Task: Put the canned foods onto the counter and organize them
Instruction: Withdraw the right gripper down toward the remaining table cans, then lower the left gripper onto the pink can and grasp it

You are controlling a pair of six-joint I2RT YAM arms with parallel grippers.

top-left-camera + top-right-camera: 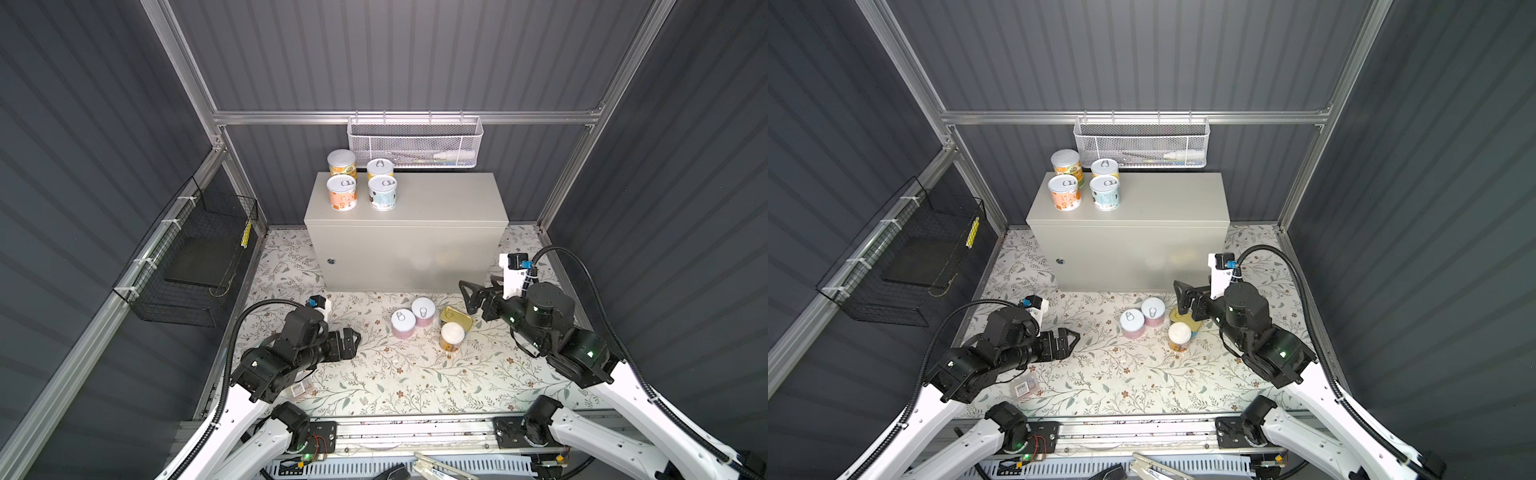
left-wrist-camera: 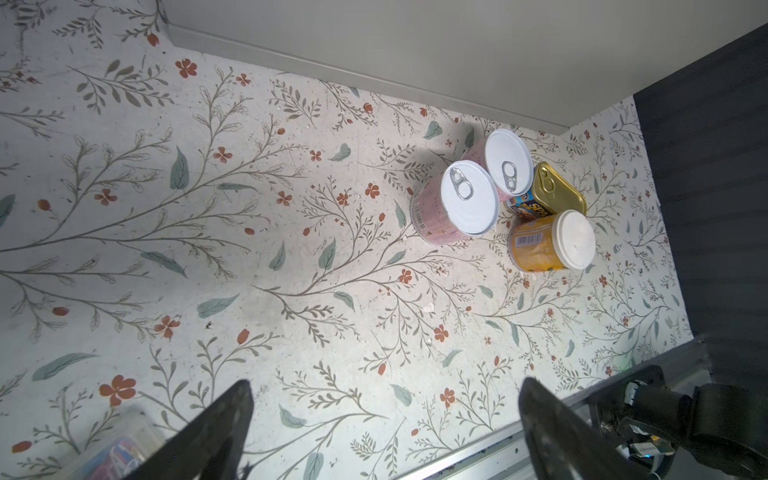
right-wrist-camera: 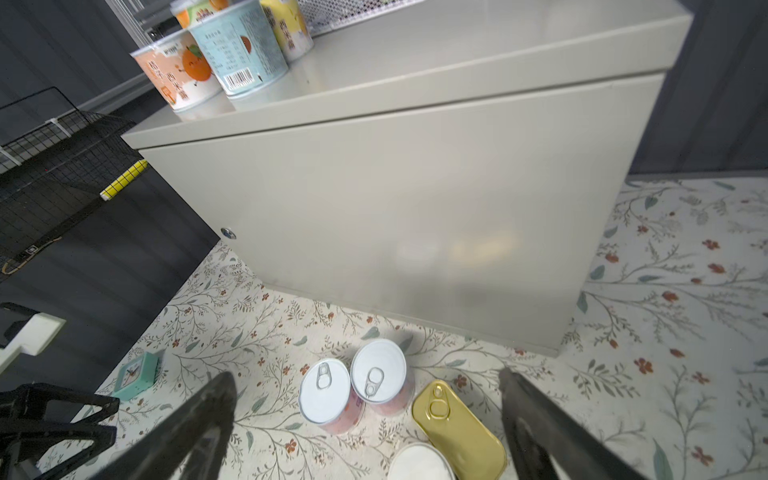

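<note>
**A:** Where do the canned foods stand?

**B:** Four placed cans (image 1: 382, 195) sit in a two-by-two block at the left end of the counter (image 1: 440, 199). Four more are on the flowered surface (image 1: 374, 374) in front of it. They are the front pink can (image 1: 403, 323), the rear pink can (image 1: 423, 311) close against it, the gold tin (image 1: 456, 318), and the yellow can (image 1: 452, 336) just beside the tin.

**A:** Which arm is nearer?

**B:** The right one. The right gripper (image 1: 467, 297) hangs just to the right of the gold tin, its jaws spread wide with nothing in them. The left gripper (image 1: 355, 343) is equally wide open and empty. It is well apart from the group, with bare surface between.

**A:** How does the tin lie?

**B:** Lid up, with its long axis slanting from the counter's foot toward the right arm. In the right wrist view that axis runs roughly along the gap between the two fingers. I judge the jaws could close across its narrow width with little turning.

**A:** Any trouble?

**B:** The yellow can crowds the tin's near end, so a finger coming down there could knock it. The rear pink can is close on the other side.
</note>
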